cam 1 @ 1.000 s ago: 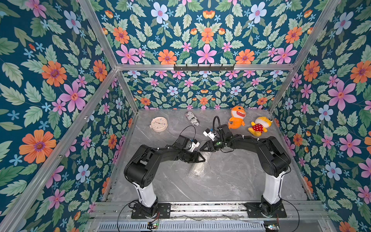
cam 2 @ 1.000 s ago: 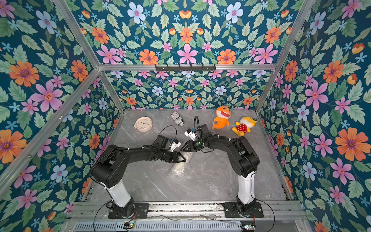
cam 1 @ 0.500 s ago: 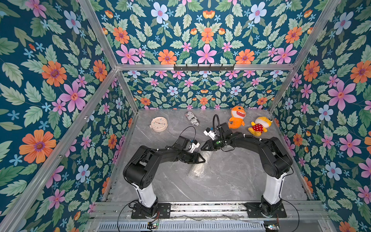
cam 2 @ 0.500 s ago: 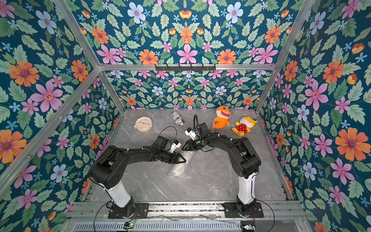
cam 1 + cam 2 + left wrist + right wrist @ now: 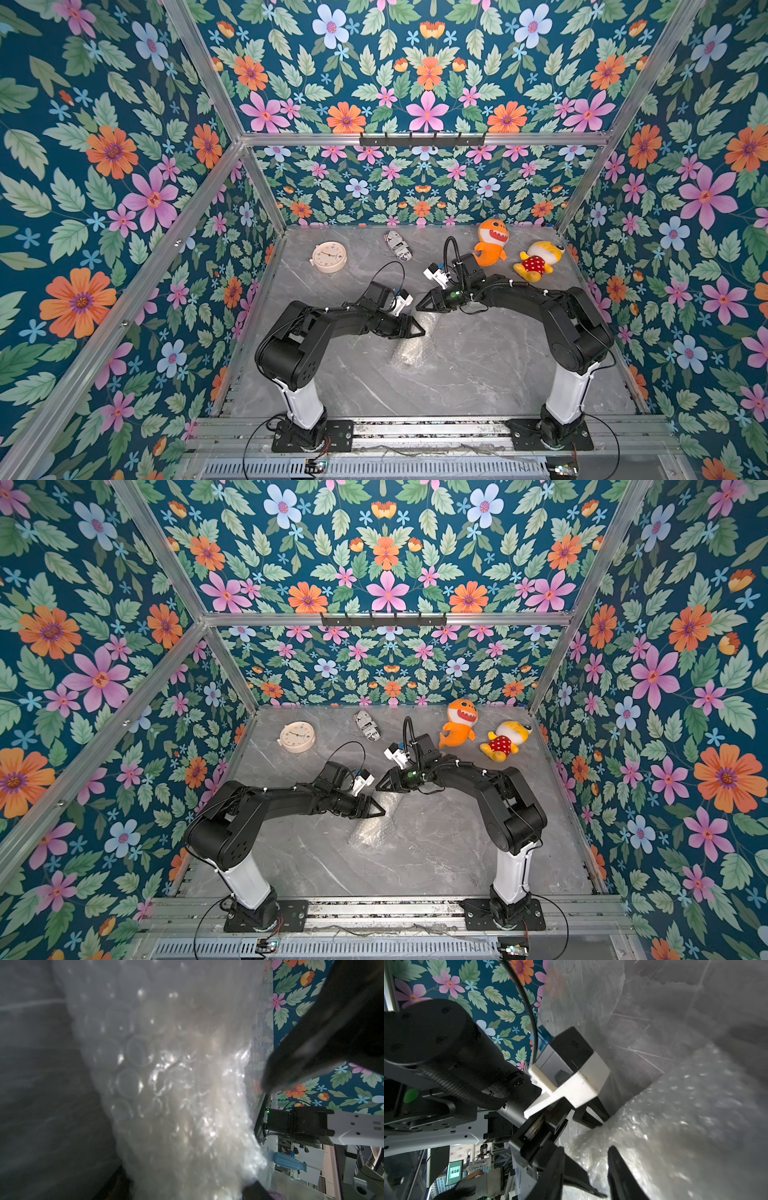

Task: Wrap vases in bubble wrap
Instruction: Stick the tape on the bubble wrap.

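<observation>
Bubble wrap (image 5: 409,351) lies as a crumpled, glinting roll mid-table (image 5: 478,374), between the arms. Left gripper (image 5: 417,331) tips touch its side. Right gripper (image 5: 419,307) straddles the far end. Both jaws stand partly apart; whether they grip, cannot tell. Clock (image 5: 329,257), printed cylinder (image 5: 398,246) and two plush toys (image 5: 491,243) sit well behind. Vase indistinct under blurred wrap.

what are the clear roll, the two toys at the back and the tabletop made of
The bubble wrap: clear plastic film, glossy; round air cells glint. The orange toy and yellow toy: probably plush fabric, matte, soft shapes. The table: grey marble look, white veins, semi-gloss; stone or laminate, cannot tell.
</observation>
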